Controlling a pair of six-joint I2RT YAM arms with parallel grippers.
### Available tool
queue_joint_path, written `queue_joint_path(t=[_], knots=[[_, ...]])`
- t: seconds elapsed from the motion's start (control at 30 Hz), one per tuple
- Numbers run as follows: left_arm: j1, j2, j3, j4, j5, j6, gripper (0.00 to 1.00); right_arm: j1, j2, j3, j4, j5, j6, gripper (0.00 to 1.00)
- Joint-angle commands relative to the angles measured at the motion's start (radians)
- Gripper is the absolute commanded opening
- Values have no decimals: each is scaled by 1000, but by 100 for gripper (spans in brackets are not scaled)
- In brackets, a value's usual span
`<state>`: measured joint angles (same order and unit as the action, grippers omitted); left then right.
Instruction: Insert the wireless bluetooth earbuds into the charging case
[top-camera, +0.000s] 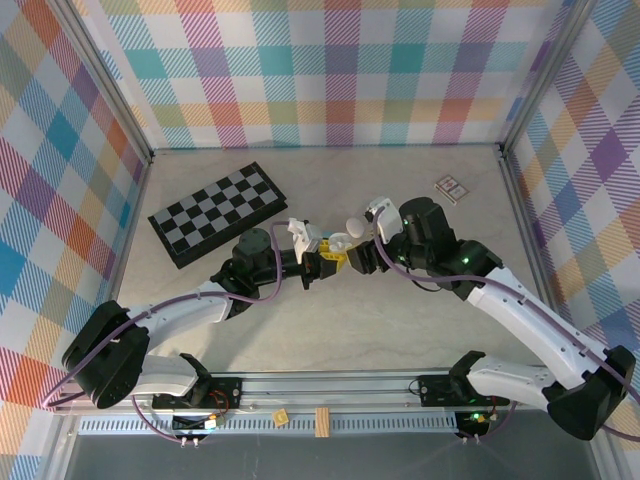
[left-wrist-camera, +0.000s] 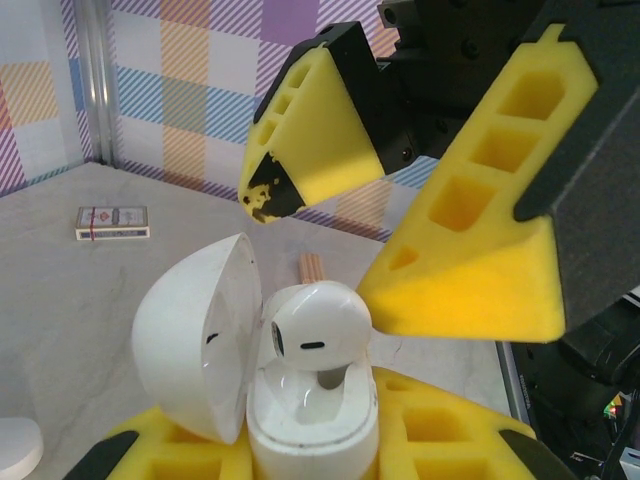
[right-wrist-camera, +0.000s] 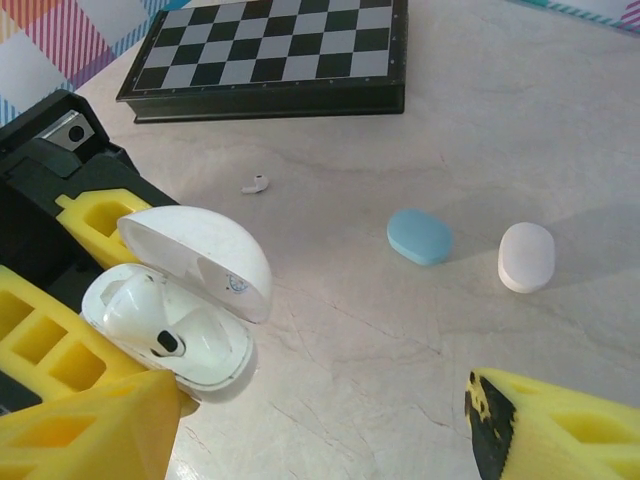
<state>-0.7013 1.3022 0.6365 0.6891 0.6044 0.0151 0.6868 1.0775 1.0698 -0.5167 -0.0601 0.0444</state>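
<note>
Left claw (top-camera: 320, 262) clamps the open case (left-wrist-camera: 310, 420) upright as a steady socket; right claw (left-wrist-camera: 335, 240), jaws apart, hovers over an earbud (left-wrist-camera: 315, 330) half-seated inside.

A black-and-white chessboard (top-camera: 218, 213) lies far left on the pale table (top-camera: 330, 330) — a small card pack (top-camera: 452, 186) sits far right, well apart, near plaid walls (top-camera: 330, 70).

We read no text anywhere. Print on the small box (left-wrist-camera: 112, 222) on the bench (left-wrist-camera: 60, 330) is too blurred; blue mark inside the charging case (right-wrist-camera: 215, 265) lid is illegible too.
</note>
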Motion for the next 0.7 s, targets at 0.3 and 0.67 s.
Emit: queue_joint_path(t=[0.3, 0.67], knots=[[8, -4, 2, 69, 30, -4, 5, -3, 49, 60, 39, -186, 14, 80], [10, -13, -4, 68, 24, 0, 5, -21, 65, 72, -13, 4, 67, 70]])
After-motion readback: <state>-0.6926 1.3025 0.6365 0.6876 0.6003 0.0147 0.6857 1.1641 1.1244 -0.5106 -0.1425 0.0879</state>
